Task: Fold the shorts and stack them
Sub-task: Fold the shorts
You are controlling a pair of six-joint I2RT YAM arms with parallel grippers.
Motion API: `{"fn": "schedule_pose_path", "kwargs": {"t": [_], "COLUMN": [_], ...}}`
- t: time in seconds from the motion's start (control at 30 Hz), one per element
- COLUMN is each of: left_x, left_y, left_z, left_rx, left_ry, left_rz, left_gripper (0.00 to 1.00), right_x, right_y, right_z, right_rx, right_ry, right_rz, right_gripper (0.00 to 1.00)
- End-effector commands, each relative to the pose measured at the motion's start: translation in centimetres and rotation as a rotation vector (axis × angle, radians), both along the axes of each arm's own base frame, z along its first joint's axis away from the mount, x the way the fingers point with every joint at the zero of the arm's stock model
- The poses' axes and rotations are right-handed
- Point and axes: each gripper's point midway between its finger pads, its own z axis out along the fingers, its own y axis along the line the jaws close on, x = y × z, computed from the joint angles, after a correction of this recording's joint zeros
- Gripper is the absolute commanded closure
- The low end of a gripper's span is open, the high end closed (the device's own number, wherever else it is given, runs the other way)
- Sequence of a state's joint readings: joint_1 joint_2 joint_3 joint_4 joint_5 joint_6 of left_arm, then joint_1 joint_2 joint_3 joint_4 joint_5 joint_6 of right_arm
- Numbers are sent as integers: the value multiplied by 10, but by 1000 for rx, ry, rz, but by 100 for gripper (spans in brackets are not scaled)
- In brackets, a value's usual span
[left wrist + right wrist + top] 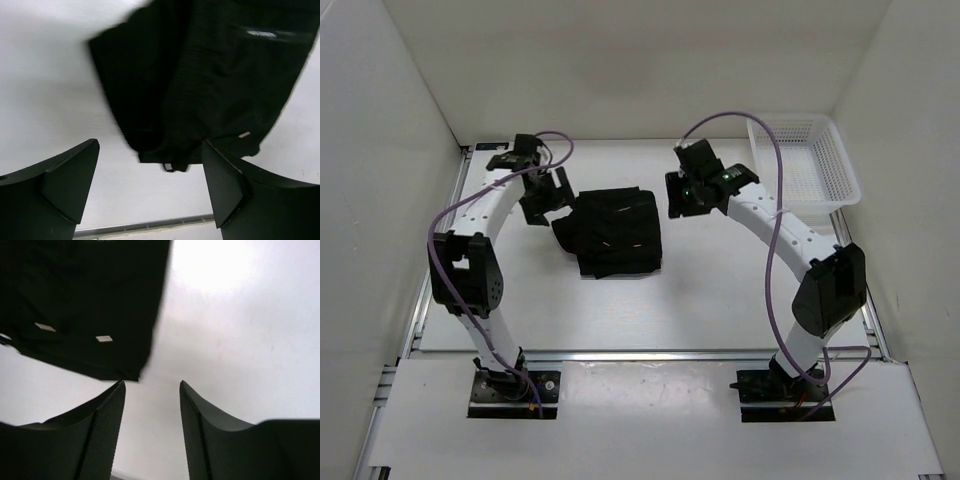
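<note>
Fingers apart and empty, the left gripper (546, 203) hung just left of the shorts (612, 232) and the right gripper (678, 198) just right, probably because the compact, folded bundle needed squaring or stacking.

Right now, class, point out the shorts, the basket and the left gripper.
shorts (615, 232), top view, middle of the folded black cloth
basket (842, 160), top view, its right wall
left gripper (150, 145), left wrist view, midway between its fingertips
</note>
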State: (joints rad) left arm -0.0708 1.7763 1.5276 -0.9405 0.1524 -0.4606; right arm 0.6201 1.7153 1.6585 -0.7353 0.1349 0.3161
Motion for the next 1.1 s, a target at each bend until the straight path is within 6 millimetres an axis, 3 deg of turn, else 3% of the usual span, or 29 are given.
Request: {"fn": "schedule_pose_path", "kwargs": {"t": [0.0, 0.07, 0.1, 0.13, 0.27, 0.33, 0.47, 0.57, 0.67, 0.7, 0.77, 0.8, 0.83, 0.87, 0.9, 0.93, 1.07], "left_x": [10, 23, 25, 29, 46, 46, 54, 46, 35, 26, 15, 5, -1, -4, -12, -14, -18], "left_y": [-27, -37, -36, -37, -63, -73, -68, -74, -58, -50, -37, -34, -26, -24, -19, -12, -3], "left_z": [8, 3, -15, -19, -27, -41, -32, -8, 11, 6, 13, 1, 0, -8, -17, -22, -34], "left_rx": [40, 39, 56, 54, 28, -21, 14, -28, -9, -10, -8, 2, 21, 32, 30, 40, 51], "left_ry": [-10, -6, 39, 49, 44, 91, 65, 27, -9, 19, 14, 47, 52, 66, 91, 106, 127], "left_rz": [-42, -38, -34, -26, -94, -117, -111, -140, -111, -86, -46, -28, -1, 3, 26, 50, 71], "left_gripper": [5, 5, 5, 6, 24, 46, 90, 90, 90, 90, 90, 88, 80, 64, 10, 0, 0], "right_x": [-21, -25, -29, -31, -39, -38, -34, -35, -30, -30, -26, -27, -22, -21, -19, -18, -10], "right_y": [2, -6, -8, -10, -15, -16, -25, -37, -40, -40, -35, -33, -30, -27, -24, -20, -7], "right_z": [-34, -36, -41, -45, -46, -46, -43, -49, -53, -56, -64, -68, -64, -70, -72, -73, -74], "right_rx": [43, 40, 38, 32, 35, 29, 18, -5, -9, -14, -14, -15, -9, -10, -4, 2, 31], "right_ry": [105, 110, 126, 135, 141, 136, 125, 135, 127, 135, 152, 165, 154, 174, 182, 188, 206], "right_rz": [5, -5, -15, -16, -23, -29, -48, -65, -70, -70, -63, -48, -48, -41, -35, -28, -2], "right_gripper": [47, 43, 40, 40, 39, 39, 39, 39, 40, 40, 39, 35, 28, 22, 20, 16, 10]}}
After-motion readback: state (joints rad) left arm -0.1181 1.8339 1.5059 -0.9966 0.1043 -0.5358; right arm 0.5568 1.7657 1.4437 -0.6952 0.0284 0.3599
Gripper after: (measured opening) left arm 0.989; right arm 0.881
